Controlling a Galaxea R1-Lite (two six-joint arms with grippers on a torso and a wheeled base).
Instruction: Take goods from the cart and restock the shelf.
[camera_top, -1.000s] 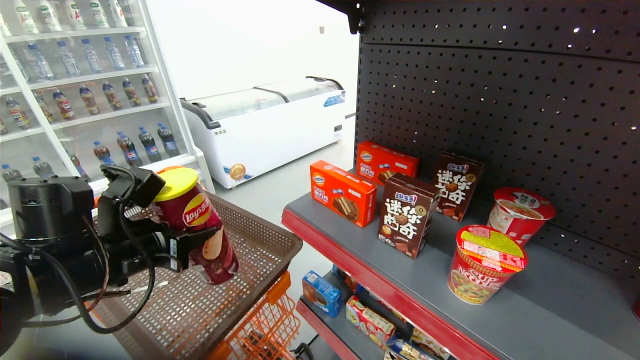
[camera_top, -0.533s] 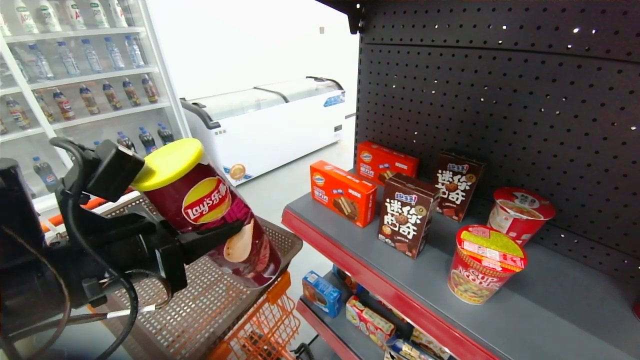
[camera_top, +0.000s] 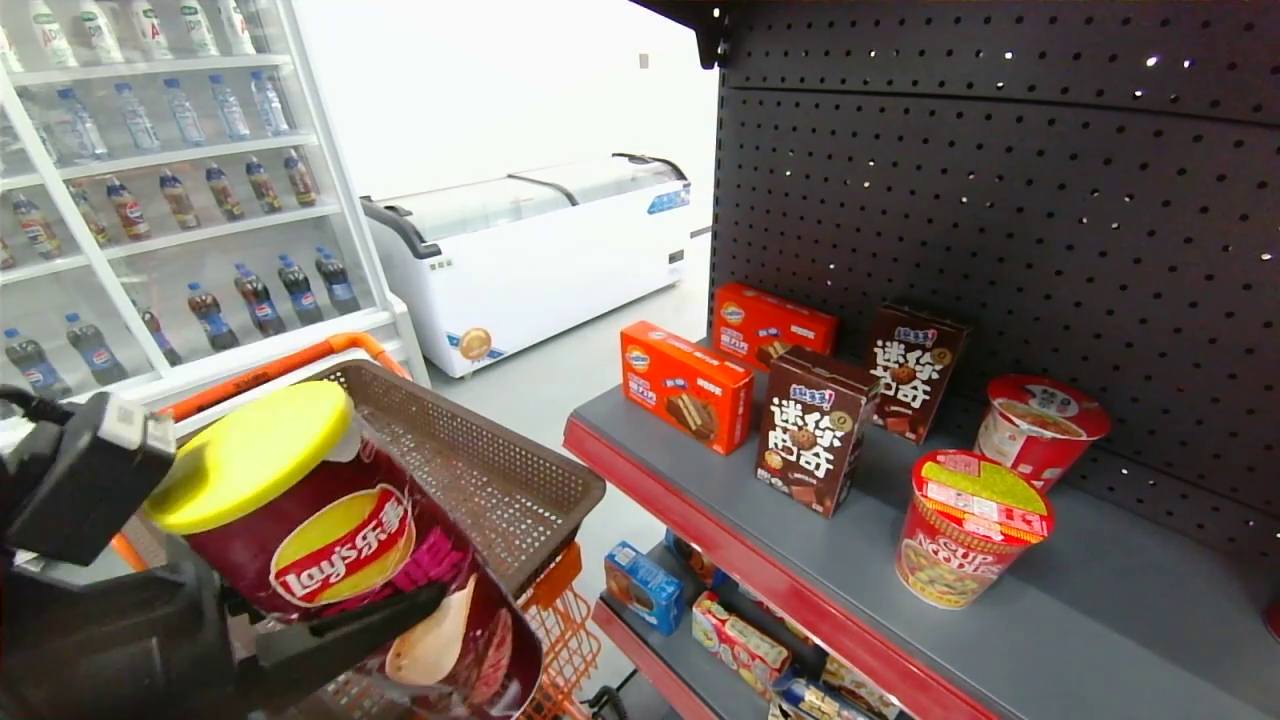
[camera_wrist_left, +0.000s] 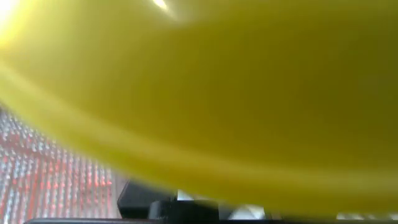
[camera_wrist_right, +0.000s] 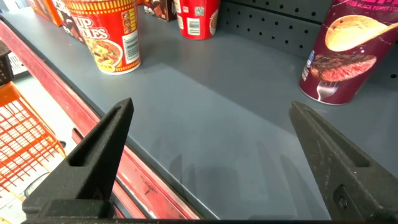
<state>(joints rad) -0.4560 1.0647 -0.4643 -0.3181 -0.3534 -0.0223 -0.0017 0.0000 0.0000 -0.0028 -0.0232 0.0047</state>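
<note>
Open shelf (camera_wrist_right: 217, 124) stretch between noodle cup (camera_wrist_right: 113, 34) and can (camera_wrist_right: 343, 53).

1. 2x orange box (camera_top: 686, 385) (camera_top: 772, 325) – on shelf (camera_top: 1100, 620), left end.
2. 2x brown box (camera_top: 815, 430) (camera_top: 915, 370) – on shelf, just right of the orange ones.
3. 2x noodle cup (camera_top: 968, 527) (camera_top: 1040, 425) – on shelf, right of the brown ones.
4. 2x chip can – 1 upright on shelf (camera_wrist_right: 345, 50), 1 off shelf's left end (camera_top: 340, 540).
5. 1x cart (camera_top: 500, 470) – left of shelf.
6. 1x freezer (camera_top: 540, 250) – beyond shelf's left end.
7. Bottles (camera_top: 260, 300) – far left of shelf, several rows, too many to count.
</note>
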